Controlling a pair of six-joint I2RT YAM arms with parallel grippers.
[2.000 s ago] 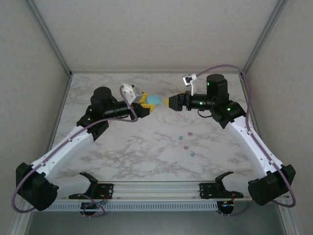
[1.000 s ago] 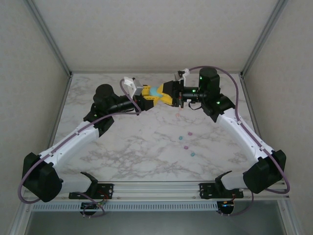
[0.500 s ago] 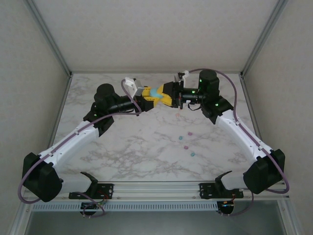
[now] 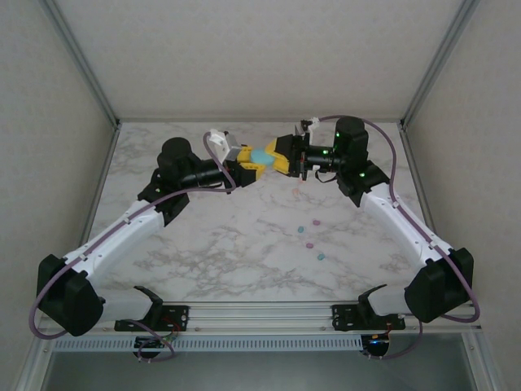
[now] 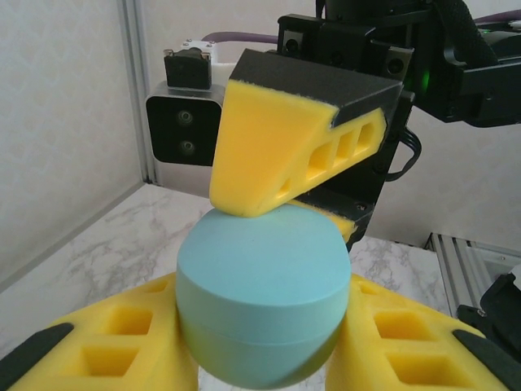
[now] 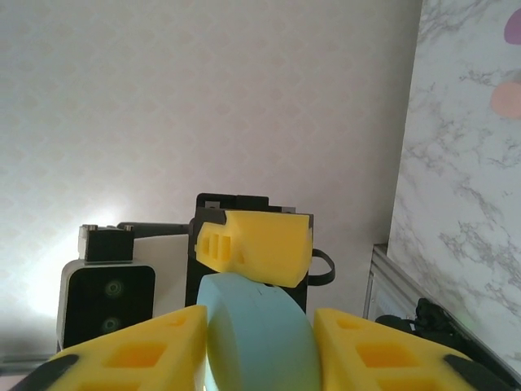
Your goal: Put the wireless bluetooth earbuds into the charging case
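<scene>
Right gripper (image 4: 273, 157) has advanced; it and left gripper (image 4: 248, 161) both clamp case (image 4: 260, 154); earbuds (image 4: 309, 244) on table (image 4: 203, 244), nearer right arm.

The charging case (image 4: 260, 155), a round pale-teal shell with its seam shut, is hanging above the far worktop (image 4: 203, 244), with the left pincer (image 4: 249, 163) and the right pincer (image 4: 274, 157) pinching it. The earbuds (image 4: 309, 244), tiny teal, magenta and peach nubs, are lying scattered below, right of centre.
</scene>
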